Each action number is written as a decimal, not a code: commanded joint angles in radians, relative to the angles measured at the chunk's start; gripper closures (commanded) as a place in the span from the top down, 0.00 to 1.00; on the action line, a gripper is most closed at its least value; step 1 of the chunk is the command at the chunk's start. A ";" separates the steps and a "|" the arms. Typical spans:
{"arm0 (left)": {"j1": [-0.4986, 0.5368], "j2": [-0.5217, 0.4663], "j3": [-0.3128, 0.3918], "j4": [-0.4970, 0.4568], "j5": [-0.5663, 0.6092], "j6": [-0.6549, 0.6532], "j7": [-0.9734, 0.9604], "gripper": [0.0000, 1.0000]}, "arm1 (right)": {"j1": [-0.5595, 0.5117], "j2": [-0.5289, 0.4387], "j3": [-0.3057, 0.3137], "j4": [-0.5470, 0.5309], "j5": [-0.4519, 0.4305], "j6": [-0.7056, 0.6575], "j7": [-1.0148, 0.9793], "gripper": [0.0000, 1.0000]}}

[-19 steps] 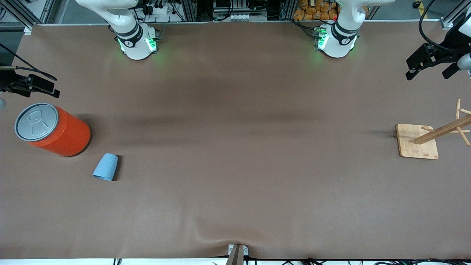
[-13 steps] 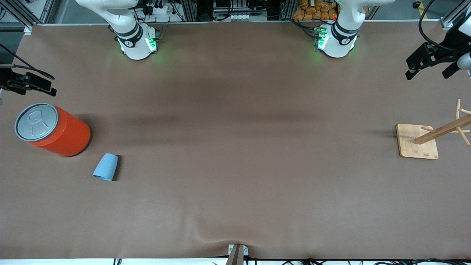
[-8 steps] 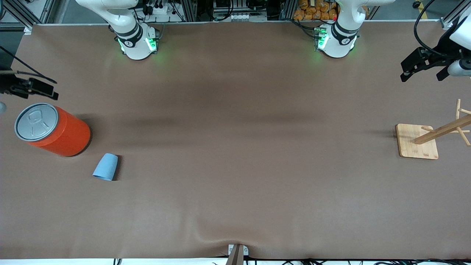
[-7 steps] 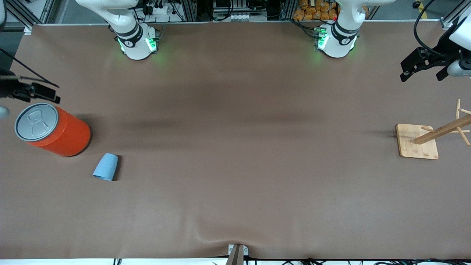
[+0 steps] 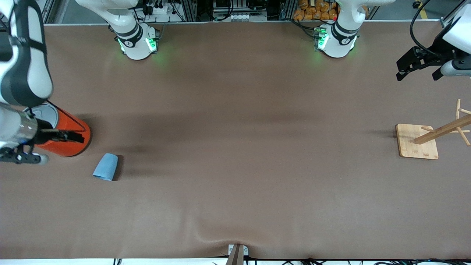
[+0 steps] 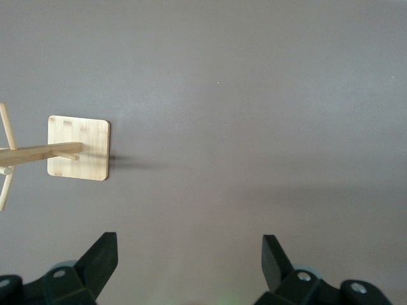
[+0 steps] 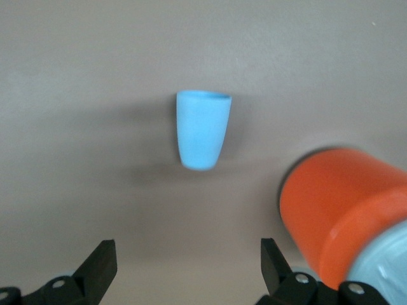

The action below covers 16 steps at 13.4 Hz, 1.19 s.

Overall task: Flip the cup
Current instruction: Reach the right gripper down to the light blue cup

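Your cup is a small light-blue tapered one, lying on its side on the brown worktop toward the right arm's end, with its wide mouth turned toward the front camera and its narrower closed base pointing away. You can see it again in the right wrist view, apart from everything around it. Just beside it, a little farther from the front camera and closer to the worktop's end, stands the orange can with its grey lid, partly covered by the right arm. Your right claw hangs over that can, and the right wrist view shows its two black fingers spread wide apart with nothing between them. Well apart, at the left arm's end of the worktop, stands a wooden peg rack on a square bamboo base. Your left claw waits in the air near that end, its fingers likewise apart and holding nothing.
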 commanded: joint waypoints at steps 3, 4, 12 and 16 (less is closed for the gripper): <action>0.000 0.007 -0.009 0.017 -0.013 -0.018 0.012 1.00 | -0.013 0.179 0.004 0.019 -0.001 0.190 -0.042 1.00; -0.003 0.007 -0.009 0.018 -0.013 -0.018 0.012 1.00 | -0.013 0.196 0.004 0.019 -0.001 0.210 -0.042 1.00; -0.016 0.027 -0.007 0.027 -0.010 -0.013 0.009 1.00 | -0.007 0.319 0.006 0.009 0.058 0.333 -0.033 1.00; -0.016 0.029 -0.007 0.026 -0.010 -0.013 0.011 1.00 | -0.010 0.360 0.006 -0.014 0.076 0.377 -0.044 1.00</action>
